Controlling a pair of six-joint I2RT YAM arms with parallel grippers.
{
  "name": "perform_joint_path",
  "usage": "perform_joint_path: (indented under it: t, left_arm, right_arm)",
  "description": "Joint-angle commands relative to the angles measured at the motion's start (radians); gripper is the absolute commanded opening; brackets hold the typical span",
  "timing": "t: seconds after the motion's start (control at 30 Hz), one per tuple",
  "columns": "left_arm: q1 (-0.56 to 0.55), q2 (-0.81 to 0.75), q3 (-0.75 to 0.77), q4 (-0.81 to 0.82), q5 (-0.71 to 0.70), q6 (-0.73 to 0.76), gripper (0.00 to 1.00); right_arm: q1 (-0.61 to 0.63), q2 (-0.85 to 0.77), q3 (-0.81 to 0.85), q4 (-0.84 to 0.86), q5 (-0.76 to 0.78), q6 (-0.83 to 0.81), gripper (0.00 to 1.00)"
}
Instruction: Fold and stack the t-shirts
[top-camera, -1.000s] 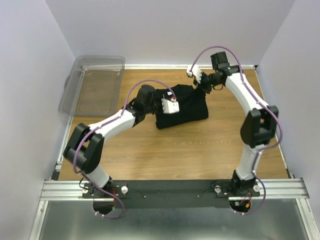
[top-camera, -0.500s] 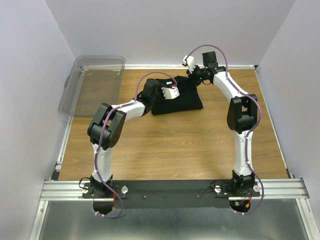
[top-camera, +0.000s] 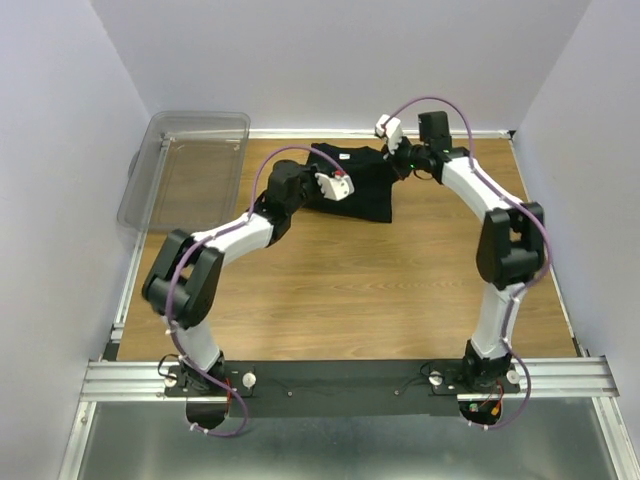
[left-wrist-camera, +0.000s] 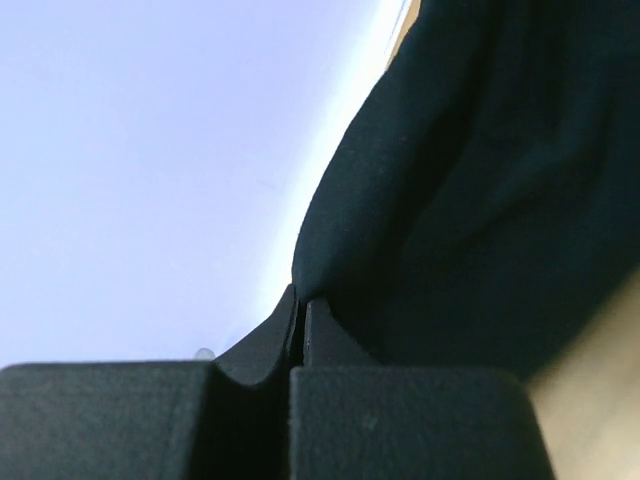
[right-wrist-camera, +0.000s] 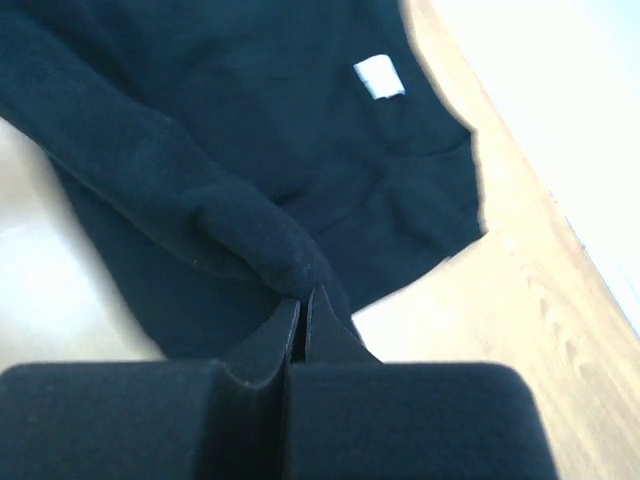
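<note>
A black t-shirt (top-camera: 365, 195) lies bunched at the back middle of the wooden table. My left gripper (top-camera: 335, 190) is at the shirt's left edge. In the left wrist view it (left-wrist-camera: 300, 298) is shut on a fold of the black t-shirt (left-wrist-camera: 470, 200), with the pale wall behind. My right gripper (top-camera: 398, 163) is at the shirt's back right edge. In the right wrist view it (right-wrist-camera: 303, 297) is shut on a ridge of the t-shirt (right-wrist-camera: 200, 130), whose white neck label (right-wrist-camera: 379, 77) faces up.
A clear plastic bin (top-camera: 190, 170) stands at the back left corner, next to the left wall. The back wall runs just behind the shirt. Bare wooden table (top-camera: 340, 290) stretches between the shirt and the arm bases.
Both arms, shut on the shirt, have drawn it back towards the back wall. The shirt now looks narrower and more bunched.
</note>
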Motion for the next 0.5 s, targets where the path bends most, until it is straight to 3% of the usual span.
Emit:
perform_joint_path:
  t: [0.0,0.13,0.2,0.27,0.33,0.47]
  left_arm:
    - [-0.049,-0.183,-0.125,-0.048,0.119,0.017,0.00]
    - [-0.181,-0.332,-0.315,-0.105,0.117,0.017,0.00]
    - [-0.232,-0.395,-0.352,-0.157,0.109,-0.003,0.00]
    - [-0.316,-0.447,-0.404,-0.207,0.086,-0.040,0.00]
    - [-0.362,-0.481,-0.450,-0.227,0.063,-0.098,0.00]
    - [-0.512,-0.542,-0.501,-0.299,0.058,-0.209,0.00]
  right_arm:
    - [0.000,-0.243,-0.205,0.009,-0.132,-0.064,0.01]
    - [0.000,-0.450,-0.488,-0.104,-0.241,-0.194,0.00]
    - [0.002,-0.543,-0.555,-0.164,-0.275,-0.265,0.01]
    - [0.003,-0.617,-0.633,-0.320,-0.296,-0.402,0.00]
    - [0.005,-0.663,-0.681,-0.479,-0.292,-0.490,0.01]
    - [0.005,-0.833,-0.822,-0.628,-0.192,-0.643,0.00]
